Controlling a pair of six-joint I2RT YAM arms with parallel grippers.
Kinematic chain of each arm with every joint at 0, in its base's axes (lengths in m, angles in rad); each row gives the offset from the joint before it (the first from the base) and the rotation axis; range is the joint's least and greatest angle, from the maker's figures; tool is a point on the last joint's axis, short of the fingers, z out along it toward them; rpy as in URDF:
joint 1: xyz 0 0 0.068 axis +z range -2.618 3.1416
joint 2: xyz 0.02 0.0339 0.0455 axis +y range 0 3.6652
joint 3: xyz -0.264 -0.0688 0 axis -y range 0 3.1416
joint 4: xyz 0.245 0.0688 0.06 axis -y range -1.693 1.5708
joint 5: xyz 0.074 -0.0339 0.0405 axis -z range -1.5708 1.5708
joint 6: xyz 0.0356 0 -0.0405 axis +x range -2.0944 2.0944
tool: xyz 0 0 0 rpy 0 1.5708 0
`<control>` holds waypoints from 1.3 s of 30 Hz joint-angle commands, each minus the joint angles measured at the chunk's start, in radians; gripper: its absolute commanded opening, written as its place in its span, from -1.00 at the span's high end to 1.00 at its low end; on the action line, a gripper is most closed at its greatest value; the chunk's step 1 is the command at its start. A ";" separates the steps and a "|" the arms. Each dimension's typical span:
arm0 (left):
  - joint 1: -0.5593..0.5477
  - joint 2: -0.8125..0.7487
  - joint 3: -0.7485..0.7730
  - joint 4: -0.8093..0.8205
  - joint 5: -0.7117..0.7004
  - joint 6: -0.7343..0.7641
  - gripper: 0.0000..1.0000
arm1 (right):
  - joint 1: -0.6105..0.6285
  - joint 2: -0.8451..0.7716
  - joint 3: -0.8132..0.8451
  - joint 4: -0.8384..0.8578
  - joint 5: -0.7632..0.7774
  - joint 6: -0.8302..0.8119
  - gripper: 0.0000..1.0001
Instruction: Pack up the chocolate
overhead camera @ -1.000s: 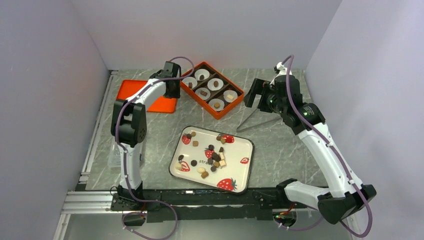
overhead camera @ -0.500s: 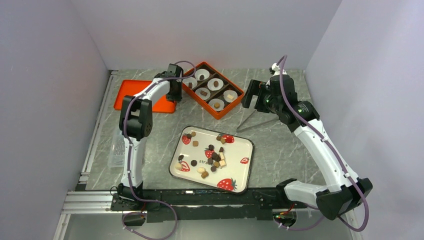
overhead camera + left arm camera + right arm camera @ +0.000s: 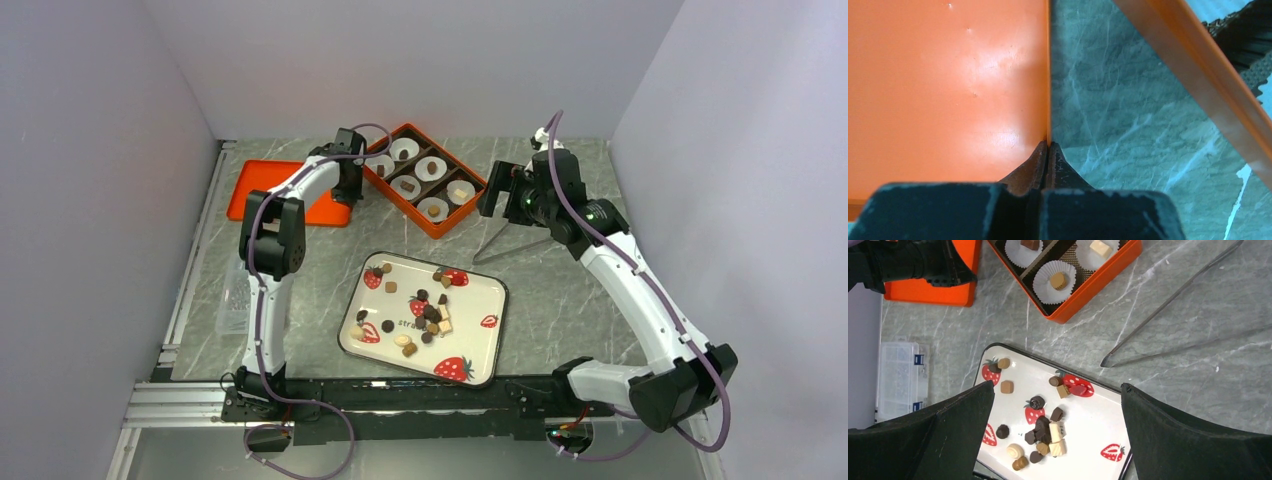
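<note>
Nearest the arm bases lies a white rectangular tray with a dark rim and red strawberry prints (image 3: 470,320). It carries most of the chocolate (image 3: 425,310), dark brown, light brown and cream bite-sized pieces, heaped near the tray's middle with a few scattered toward its far-left corner. To the tray's left, near the worktop's edge, sits a clear plastic compartment case (image 3: 232,305).

Beyond the tray's far-right corner, thin metal tongs (image 3: 515,250) lie flat on the grey marble-patterned worktop (image 3: 580,300). Above them hangs the right hand (image 3: 500,192), released, with its black fingers spread wide and nothing between them.

Farther back stands an orange six-compartment box (image 3: 462,212) lined with white pleated paper cups (image 3: 404,148). The four nearer cups hold one chocolate each.

Left of the box lies a flat orange lid (image 3: 270,185). The left hand (image 3: 347,180) is clenched, its tips meeting right at the lid's right rim. The rim is pinched between them.
</note>
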 commanded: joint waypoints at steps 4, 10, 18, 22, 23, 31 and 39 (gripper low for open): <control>0.031 -0.133 0.145 -0.101 0.060 0.094 1.00 | 0.002 0.020 0.022 0.073 -0.027 0.017 -0.99; 0.042 -0.194 0.229 -0.172 0.110 0.097 1.00 | 0.002 0.036 0.007 0.125 -0.027 0.042 -0.99; 0.042 -0.279 0.329 -0.224 0.183 0.066 1.00 | 0.002 0.041 -0.011 0.268 -0.057 0.081 -0.99; 0.042 -0.324 0.372 -0.241 0.229 0.048 1.00 | 0.000 0.059 -0.017 0.338 -0.068 0.093 -0.99; 0.042 -0.341 0.368 -0.238 0.248 0.041 1.00 | 0.000 0.066 -0.012 0.353 -0.076 0.094 -0.99; 0.040 -0.524 0.252 -0.131 0.466 -0.054 1.00 | -0.043 0.113 -0.008 0.517 -0.225 0.123 -1.00; 0.027 -0.700 0.113 0.137 0.702 -0.329 1.00 | -0.163 0.177 -0.122 0.924 -0.571 0.268 -1.00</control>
